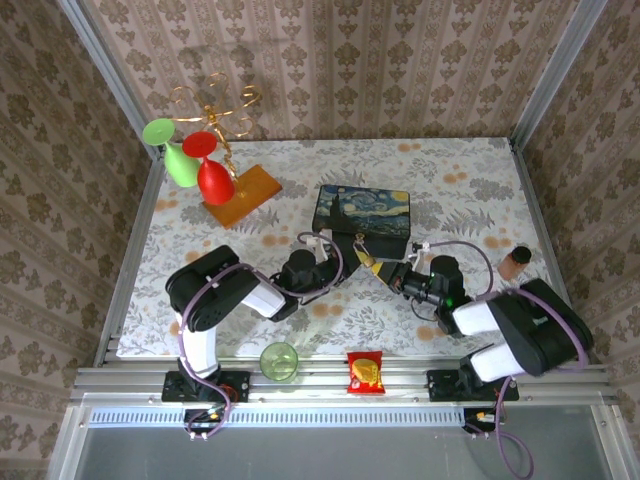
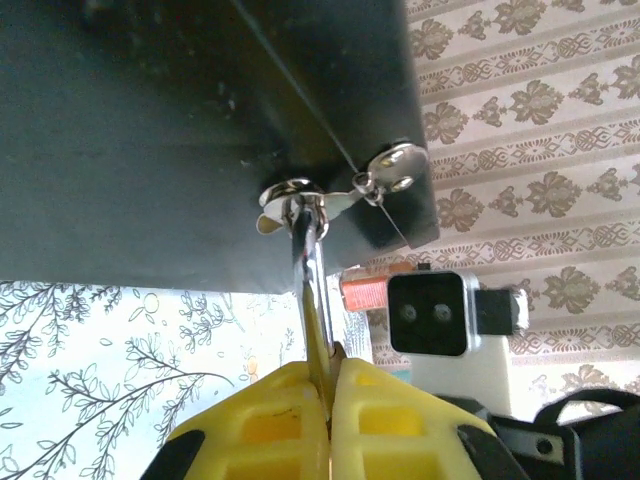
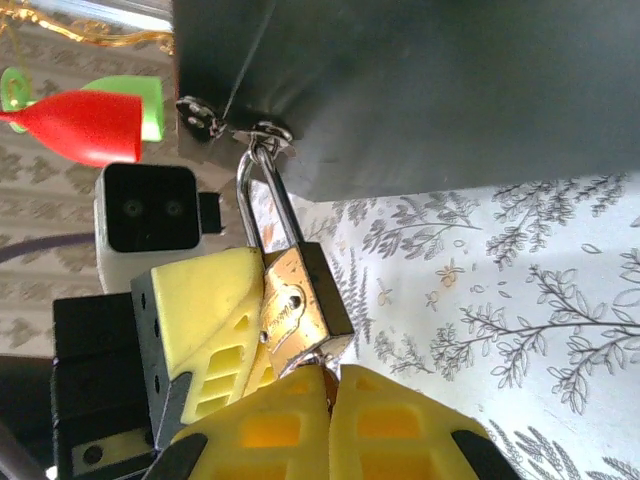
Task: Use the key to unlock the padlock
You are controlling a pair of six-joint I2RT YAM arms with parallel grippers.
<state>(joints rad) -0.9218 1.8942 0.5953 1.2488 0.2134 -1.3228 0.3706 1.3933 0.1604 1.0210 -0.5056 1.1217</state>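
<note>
Padlock (image 3: 300, 300) hung by its shackle from the clasp (image 3: 265, 135) of the painted box (image 1: 362, 210). The shackle looked seated, so it was probably not unlocked yet. The left gripper (image 2: 325, 385) was clamped shut on the padlock's body. The right gripper (image 3: 328, 400) was pinched shut at the keyhole end, seemingly on the key (image 3: 318, 362), which was mostly hidden. Turning it remained.

You've got a brass-gold padlock (image 3: 300, 305) with a silvery shackle (image 3: 243, 205), bright yellow tips on your left hand (image 2: 328, 370) and right hand (image 3: 328, 385), a box (image 1: 363, 210) painted in swirly blue and yellow, and a white table (image 1: 470, 190) printed with grey leafy sprigs.
</note>
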